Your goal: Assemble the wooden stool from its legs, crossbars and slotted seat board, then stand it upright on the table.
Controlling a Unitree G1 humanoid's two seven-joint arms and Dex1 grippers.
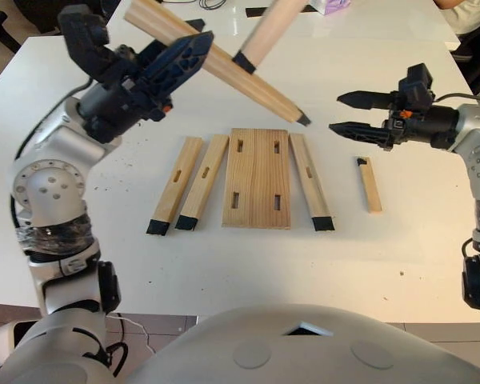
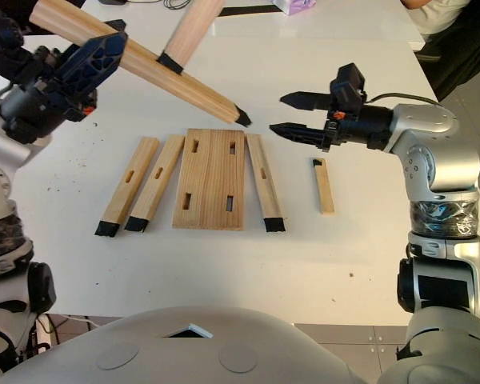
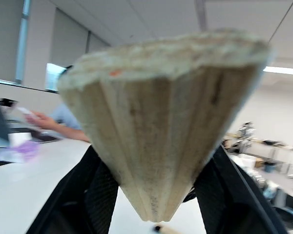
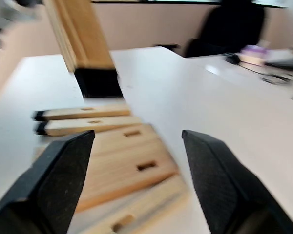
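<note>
the left gripper (image 1: 194, 50) squeezes a wooden leg (image 1: 256, 86) up in the air. the right gripper (image 1: 336, 112) is spread wide, holding nothing, just beside the leg's black tip. the seat board (image 1: 257, 178) lies below it.

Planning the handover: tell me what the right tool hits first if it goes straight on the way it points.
Most likely the black-capped end of the long pale wooden leg held raised by the left tool; the open right tool points at it, though depth is uncertain.
</note>
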